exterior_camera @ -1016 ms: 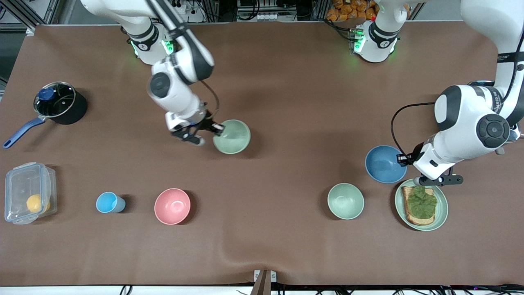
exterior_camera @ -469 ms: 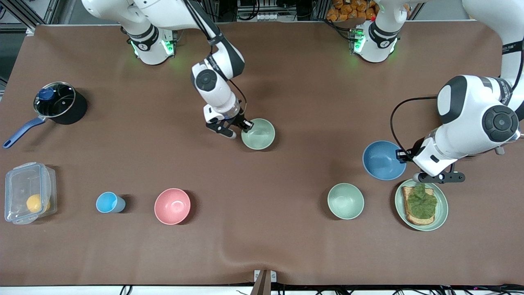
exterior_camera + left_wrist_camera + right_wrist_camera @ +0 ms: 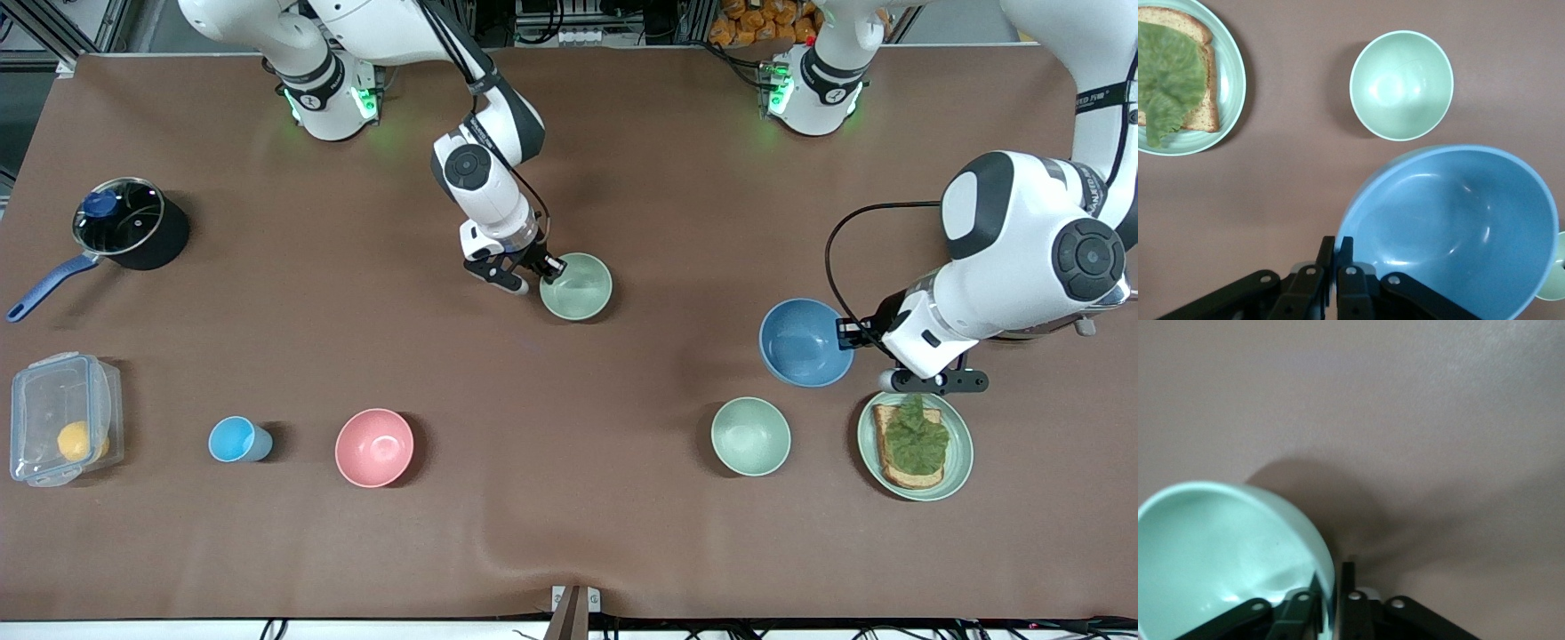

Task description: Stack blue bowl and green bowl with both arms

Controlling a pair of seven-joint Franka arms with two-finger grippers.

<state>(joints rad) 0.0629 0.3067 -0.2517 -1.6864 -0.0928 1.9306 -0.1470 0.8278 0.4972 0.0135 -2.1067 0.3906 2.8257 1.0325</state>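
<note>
Over the table's middle the right gripper (image 3: 544, 268) is opening around the green bowl's (image 3: 576, 286) rim, and toward the left arm's end the left gripper (image 3: 845, 334) pinches the lifted blue bowl (image 3: 802, 342); only the blue one is firmly grasped, and judging by the wide gap, stacking remains.

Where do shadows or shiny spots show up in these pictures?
Front view: soft dark shadows beside the pink bowl and sky-blue cup. Left wrist view: pale highlights inside the blue bowl. Right wrist view: the green bowl casts a broad shadow on the cloth.
</note>
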